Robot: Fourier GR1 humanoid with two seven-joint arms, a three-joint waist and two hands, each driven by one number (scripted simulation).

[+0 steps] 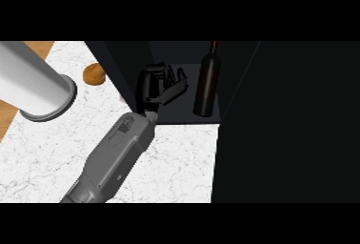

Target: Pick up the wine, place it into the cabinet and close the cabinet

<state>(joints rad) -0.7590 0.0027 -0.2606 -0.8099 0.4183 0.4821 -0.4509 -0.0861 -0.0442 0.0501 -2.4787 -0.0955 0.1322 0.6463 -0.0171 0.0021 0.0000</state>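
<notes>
The dark wine bottle [205, 83] stands upright inside the open black cabinet [184, 120], on its floor near the right wall. My left hand [160, 88] is inside the cabinet just left of the bottle. Its fingers are relaxed and spread, hold nothing, and stay a small gap apart from the glass. The grey forearm [116, 155] runs up from the lower left across the white marble counter [42, 152]. The right hand does not show.
A broad black surface [288, 124], the cabinet's right side or door, fills the right of the view. A large pale grey cylinder [32, 78] lies at the upper left. An orange-brown item [94, 74] sits on the counter beside the cabinet's left wall.
</notes>
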